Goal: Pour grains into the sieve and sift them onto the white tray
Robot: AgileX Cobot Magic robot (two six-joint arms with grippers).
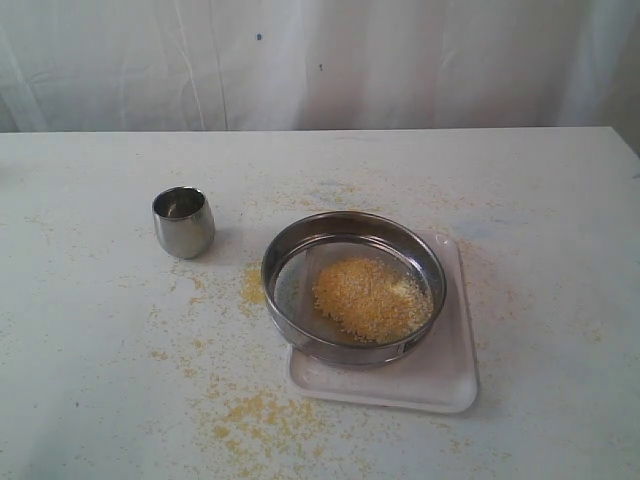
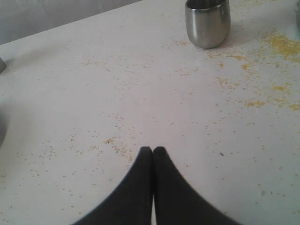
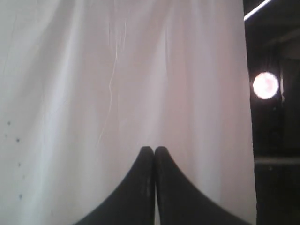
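On the flat white tray (image 1: 450,372), right of centre, a round steel sieve (image 1: 292,285) holds yellow-golden grains (image 1: 372,298).
Left fingers (image 2: 138,187) and right fingers (image 3: 138,187) are pressed together, empty; the sieve lies on the right arm's side.

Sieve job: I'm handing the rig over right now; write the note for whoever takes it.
Left gripper shut, empty, above the table, away from the steel cup. Right gripper shut, empty, facing the white curtain.
Sieve sits on the white tray, overhanging its cup-side edge; grains heaped inside it. Cup upright on the table; spilled grains scattered around.
Done: pouring. Left: sifting onto the tray.
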